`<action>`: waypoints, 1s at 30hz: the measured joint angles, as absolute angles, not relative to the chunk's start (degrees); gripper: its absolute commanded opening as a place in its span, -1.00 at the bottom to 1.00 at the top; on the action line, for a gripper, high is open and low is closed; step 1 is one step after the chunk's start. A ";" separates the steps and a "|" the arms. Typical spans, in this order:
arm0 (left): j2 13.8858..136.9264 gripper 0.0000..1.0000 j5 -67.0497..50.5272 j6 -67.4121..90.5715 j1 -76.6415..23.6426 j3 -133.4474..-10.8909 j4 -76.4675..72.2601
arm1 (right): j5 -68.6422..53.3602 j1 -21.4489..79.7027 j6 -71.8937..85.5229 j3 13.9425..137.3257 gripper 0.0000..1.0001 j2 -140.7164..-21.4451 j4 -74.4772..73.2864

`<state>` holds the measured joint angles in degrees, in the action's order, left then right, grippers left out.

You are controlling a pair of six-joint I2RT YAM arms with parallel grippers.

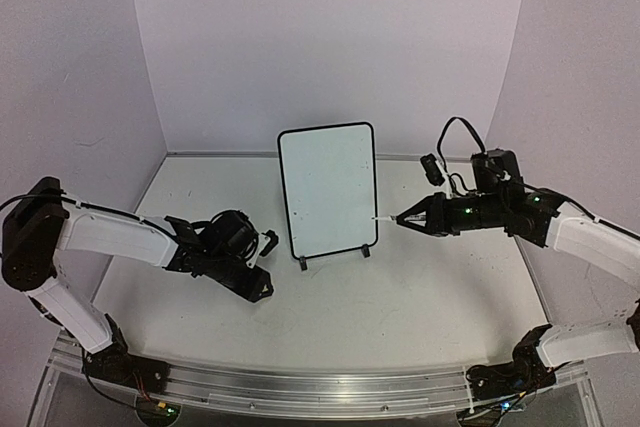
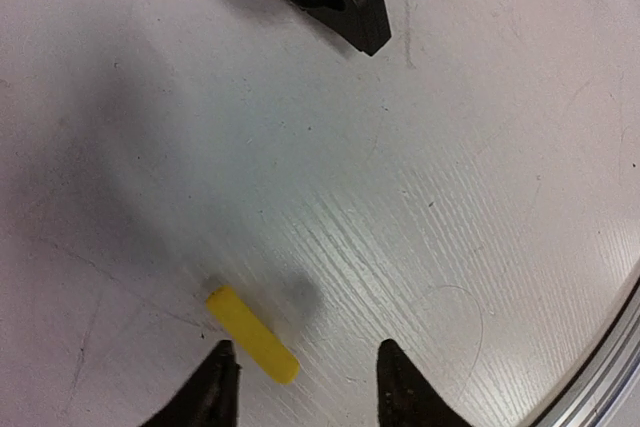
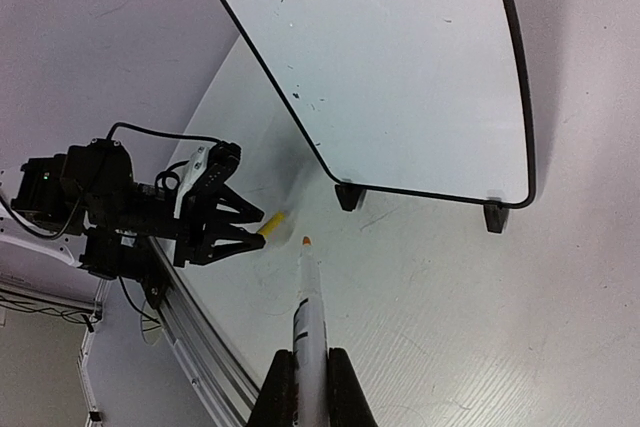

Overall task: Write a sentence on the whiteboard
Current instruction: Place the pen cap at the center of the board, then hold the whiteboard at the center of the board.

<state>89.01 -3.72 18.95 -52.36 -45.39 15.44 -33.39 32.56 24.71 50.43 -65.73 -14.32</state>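
A white table (image 1: 420, 327) sits inside pale, plain walls (image 1: 330, 37). The board (image 1: 328, 187) stands upright on its two feet near the middle of the table, facing the arms. No writing shows on its face, only a few specks in the right wrist view.

The right gripper (image 1: 408, 217) is clamped tight on the marker (image 3: 308, 297), which runs straight out between its fingers. The bare tip points at the lower right edge of the board and is very near it, though I cannot tell if it touches.

The left gripper (image 2: 305, 357) hangs low over the table, left of the board, with its jaws apart and nothing in them. The yellow cap (image 2: 252, 335) lies on the table just by one fingertip.

My reading is that uncapping is done and writing has not begun. The next move calls for bringing the tip square onto the upper left of the face. The pressure should be light, since the board rests only on small feet and could tip back or slide.
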 measured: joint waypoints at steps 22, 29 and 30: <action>82.38 0.99 -5.10 17.22 -47.33 -54.51 23.94 | -29.15 35.09 24.43 50.15 -1.00 -62.95 -9.96; 84.66 0.95 -18.00 9.08 -37.31 -71.48 29.09 | -28.51 38.12 22.64 55.89 -1.00 -71.52 -8.80; 85.38 0.93 -19.74 7.96 -36.16 -73.54 29.09 | -28.25 38.75 22.30 57.08 -1.00 -72.82 -8.68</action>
<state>85.38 -19.74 7.96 -36.16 -73.54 29.09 -28.25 38.75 22.30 57.08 -72.82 -8.68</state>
